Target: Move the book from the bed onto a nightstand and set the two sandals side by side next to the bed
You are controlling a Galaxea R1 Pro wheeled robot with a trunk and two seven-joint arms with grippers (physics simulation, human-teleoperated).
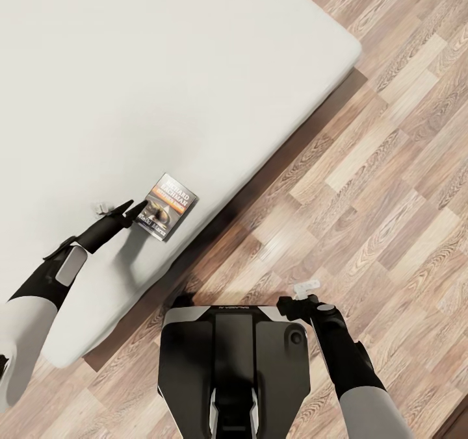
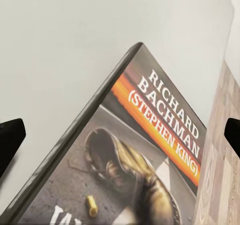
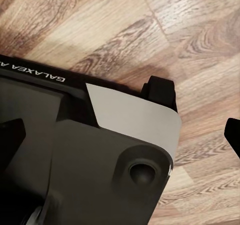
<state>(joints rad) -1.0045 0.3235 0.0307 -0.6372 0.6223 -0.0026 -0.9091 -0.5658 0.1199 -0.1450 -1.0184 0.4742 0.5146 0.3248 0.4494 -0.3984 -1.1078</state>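
Grey-white mattress of the bed [image 1: 130,82] is occupying the upper left of the head view, with wood-plank floor [image 1: 390,166] running along its edge. The book [image 1: 167,206] is lying flat on the mattress near that edge, cover up. The left gripper [image 1: 131,210] is reaching in from 8 o'clock, and the book is sitting at its 3 o'clock, touching or just beside the fingertips. Its two dark fingers are standing slightly apart, clamped on nothing. The book's long axis is running from 1 o'clock, where the title lettering lies, down to 7 o'clock. The right gripper [image 1: 294,304] is hanging over the floor beside the robot base [image 1: 234,361]; whether its fingers are apart or together cannot be told in this view.

Left wrist view: the book [image 2: 135,160] is lying directly ahead between the two fingertips [image 2: 10,137], which are spread wide at the frame's edges and are gripping nothing. The orange band and "Richard Bachman" lettering are at the book's far end, and the spine is facing the mattress [image 2: 75,35].

Right wrist view: the fingertips [image 3: 232,132] are spread wide apart over the robot base [image 3: 100,175] and the floor [image 3: 150,25].
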